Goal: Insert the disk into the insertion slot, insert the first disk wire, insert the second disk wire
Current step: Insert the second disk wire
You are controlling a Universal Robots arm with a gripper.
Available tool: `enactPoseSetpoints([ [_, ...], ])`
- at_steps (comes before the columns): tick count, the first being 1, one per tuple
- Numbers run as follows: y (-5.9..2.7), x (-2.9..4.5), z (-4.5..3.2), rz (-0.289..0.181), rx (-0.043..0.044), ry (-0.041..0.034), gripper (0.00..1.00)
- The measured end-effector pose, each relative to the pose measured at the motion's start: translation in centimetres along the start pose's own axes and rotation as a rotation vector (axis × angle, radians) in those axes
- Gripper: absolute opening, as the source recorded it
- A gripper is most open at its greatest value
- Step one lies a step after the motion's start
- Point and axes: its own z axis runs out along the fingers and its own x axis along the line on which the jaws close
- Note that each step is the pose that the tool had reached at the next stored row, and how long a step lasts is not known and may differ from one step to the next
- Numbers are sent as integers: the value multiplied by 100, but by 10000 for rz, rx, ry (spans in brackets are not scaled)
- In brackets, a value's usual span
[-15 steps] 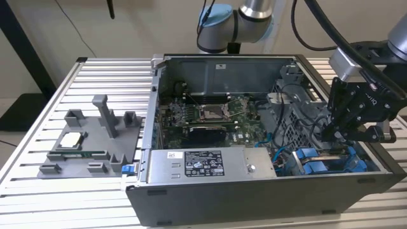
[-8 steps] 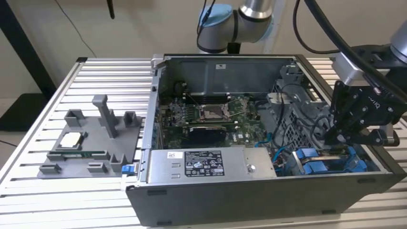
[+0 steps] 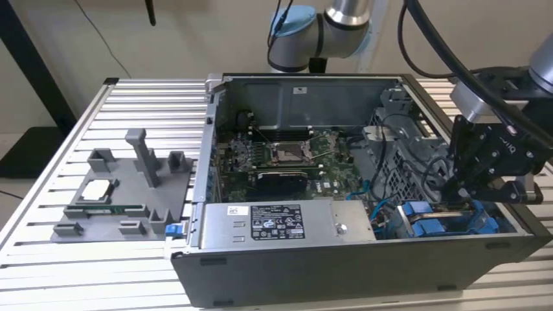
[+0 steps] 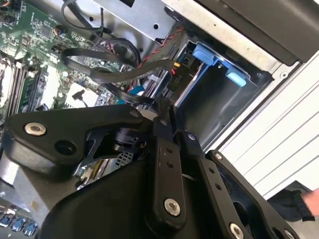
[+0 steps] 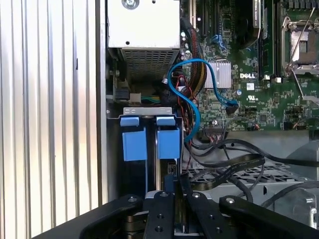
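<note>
Slot [image 5: 149,144] with 2 blue clips [image 5: 133,142] inside open case [image 3: 363,259] — gripper [image 5: 175,186] just above, fingers nearly together, gripping something thin.

An open computer case [image 3: 285,272] is seen standing on a ribbed metal table [image 3: 52,194]. Inside it, a green motherboard [image 3: 285,155] is laid flat, and a grey labelled power-supply box [image 3: 285,223] is mounted along the near wall. A blue cable [image 5: 192,87] is looped beside the power-supply box in the first wrist view, with black cables [image 5: 234,164] bundled nearby. A grey fixture tray [image 3: 125,194] with upright posts is placed on the table toward the exterior view's left, just beside the case.
</note>
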Motion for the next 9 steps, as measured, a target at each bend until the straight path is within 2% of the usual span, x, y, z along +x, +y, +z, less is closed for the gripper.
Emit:
enactPoseSetpoints([
  [9,-2,4,43,-12,131,-5,16],
])
